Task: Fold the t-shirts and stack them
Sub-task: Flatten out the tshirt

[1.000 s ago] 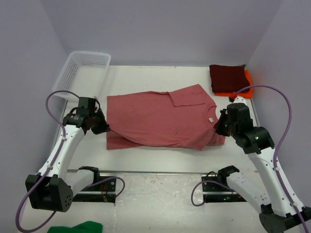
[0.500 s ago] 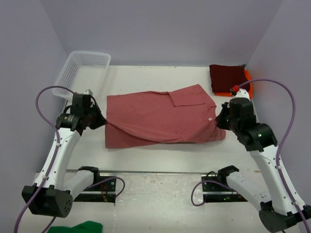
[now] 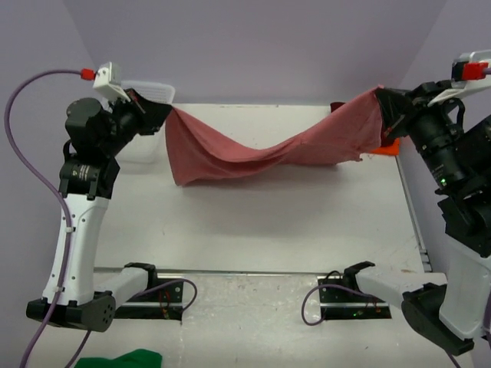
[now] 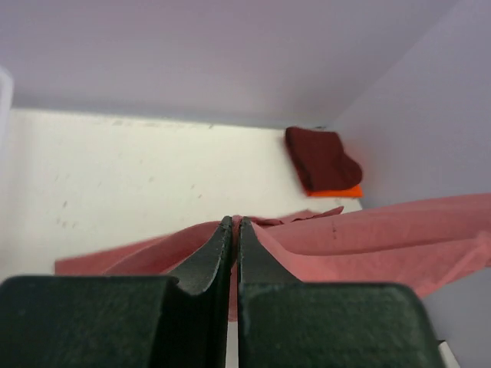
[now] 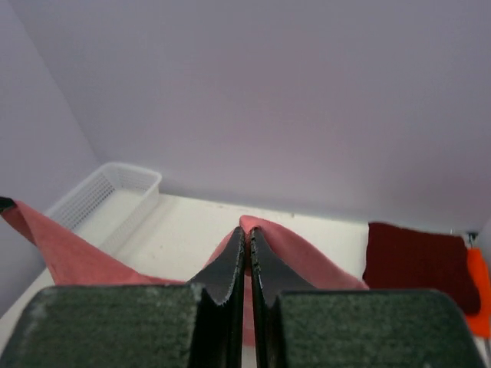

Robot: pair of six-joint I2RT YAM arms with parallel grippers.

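The faded rose t-shirt (image 3: 261,149) hangs stretched in the air between both grippers, sagging in the middle above the table. My left gripper (image 3: 163,110) is shut on its left end, high near the basket; the cloth shows pinched between the fingertips in the left wrist view (image 4: 234,224). My right gripper (image 3: 381,100) is shut on its right end, high at the back right; the right wrist view shows the cloth (image 5: 307,253) in its jaws. The folded dark maroon t-shirt (image 4: 322,157) lies on the folded orange t-shirt (image 4: 337,191) in the back right corner.
A white mesh basket (image 5: 107,195) stands at the back left, partly behind the left arm. Lilac walls close in the table (image 3: 268,222) on three sides. Something green (image 3: 123,359) lies below the table's near edge.
Both grippers have risen sharply and moved back, lifting the rose t-shirt off the table so it hangs stretched between them.
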